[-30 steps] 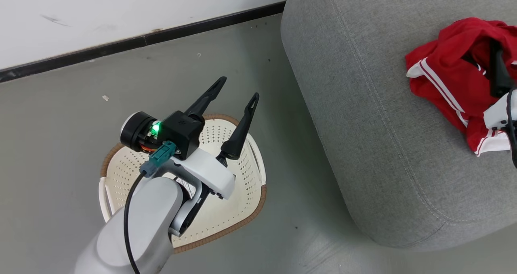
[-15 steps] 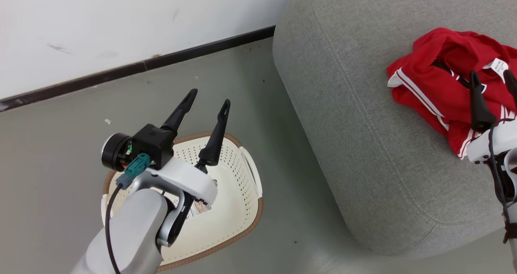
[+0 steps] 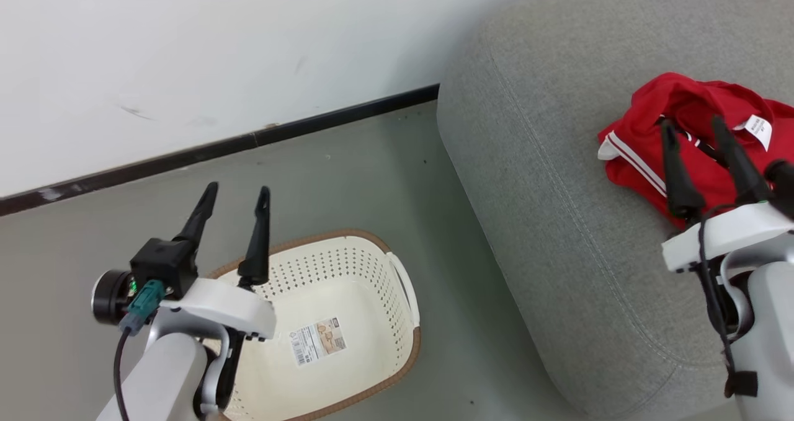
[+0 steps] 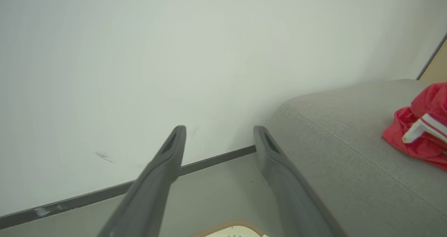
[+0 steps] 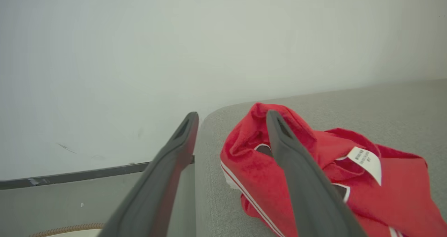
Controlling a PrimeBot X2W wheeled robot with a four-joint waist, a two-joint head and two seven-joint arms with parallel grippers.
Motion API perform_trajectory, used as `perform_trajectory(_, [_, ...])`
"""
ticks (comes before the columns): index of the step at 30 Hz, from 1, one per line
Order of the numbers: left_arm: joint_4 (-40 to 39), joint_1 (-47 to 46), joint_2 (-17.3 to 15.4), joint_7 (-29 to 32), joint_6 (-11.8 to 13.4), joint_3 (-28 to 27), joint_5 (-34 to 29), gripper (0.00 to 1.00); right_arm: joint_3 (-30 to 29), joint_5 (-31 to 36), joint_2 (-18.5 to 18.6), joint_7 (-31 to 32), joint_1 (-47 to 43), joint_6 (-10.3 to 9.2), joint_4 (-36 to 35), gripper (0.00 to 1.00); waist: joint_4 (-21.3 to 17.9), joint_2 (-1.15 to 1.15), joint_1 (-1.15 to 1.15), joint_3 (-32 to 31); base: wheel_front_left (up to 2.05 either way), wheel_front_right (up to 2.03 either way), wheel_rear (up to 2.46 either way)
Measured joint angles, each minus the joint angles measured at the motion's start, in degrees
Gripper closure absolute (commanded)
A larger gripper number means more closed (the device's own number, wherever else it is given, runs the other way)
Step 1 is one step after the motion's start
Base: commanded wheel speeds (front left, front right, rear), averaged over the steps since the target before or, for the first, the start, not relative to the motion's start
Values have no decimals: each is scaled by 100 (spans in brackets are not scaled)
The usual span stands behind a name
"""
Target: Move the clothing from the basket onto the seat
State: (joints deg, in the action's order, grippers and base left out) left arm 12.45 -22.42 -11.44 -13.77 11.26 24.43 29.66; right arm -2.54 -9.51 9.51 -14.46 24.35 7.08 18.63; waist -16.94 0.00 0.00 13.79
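The clothing [image 3: 688, 98] is a crumpled red heap with white stripes and a white tag, lying on the grey seat [image 3: 558, 191] at the right. My right gripper [image 3: 692, 122] stands open in front of the heap with nothing between its fingers; its wrist view shows the clothing [image 5: 248, 167] just beyond the fingertips, on the seat [image 5: 384, 101]. The cream basket [image 3: 397, 278] stands on the floor left of the seat, holding just a label sticker [image 3: 319, 341]. Over the basket's left rear rim my left gripper [image 3: 238, 190] is open and empty. Its wrist view catches the clothing [image 4: 419, 139] at far right.
A white wall [image 3: 186, 67] with a dark baseboard [image 3: 279, 134] runs behind the basket and seat. Grey floor [image 3: 372, 179] lies between wall, basket and seat. The seat's rounded corner sits close to the basket's right handle [image 3: 406, 284].
The head camera has tilted, so the whole picture shifted. My left arm has drawn back off the middle of the basket to its left rear rim. My right gripper has pulled back from the clothing.
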Motion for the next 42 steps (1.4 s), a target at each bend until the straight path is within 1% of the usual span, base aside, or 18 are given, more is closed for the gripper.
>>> perform_trajectory(5, [3, 328, -102, -47, 240, -310, 5, 0, 175, 64, -123, -1, -204, 0, -205, 0, 142, 0, 0, -200, 0, 0, 0])
perform_trajectory(11, [-11, 723, -105, -52, 454, -601, 9, 0, 327, 187, -420, -2, -465, 0, -326, 0, 330, 0, 0, -444, 0, 0, 0])
perform_trajectory(15, [-34, 1001, -113, -53, 583, -766, 8, 0, 526, 336, -459, -14, -694, 0, -399, 0, 459, 0, 0, -612, 0, 0, 0])
perform_trajectory(20, [-190, 1362, -85, -53, 683, -1015, 7, 0, 524, 563, -471, -14, -953, 0, -584, 0, 619, 0, 0, -814, 0, 0, 0])
perform_trajectory(26, [-363, 1654, 14, -53, 759, -1226, -11, 0, 535, 846, -509, -15, -1343, 0, -789, 0, 803, 0, 0, -1036, 0, 0, 0])
perform_trajectory(29, [-432, 1757, 31, -53, 757, -1274, -34, 0, 493, 901, -563, -15, -1555, 0, -889, 0, 890, 0, 0, -1137, 0, 0, 0])
perform_trajectory(37, [-479, 2174, 22, -53, 714, -1270, -103, 0, 278, 911, -646, -15, -2120, 0, -1073, 0, 1098, 0, 0, -1370, 0, 0, 0])
perform_trajectory(42, [-446, 2278, 16, -53, 637, -1240, -104, 0, 149, 928, -700, -15, -2385, 0, -1157, 0, 1206, 0, 0, -1483, 0, 0, 0])
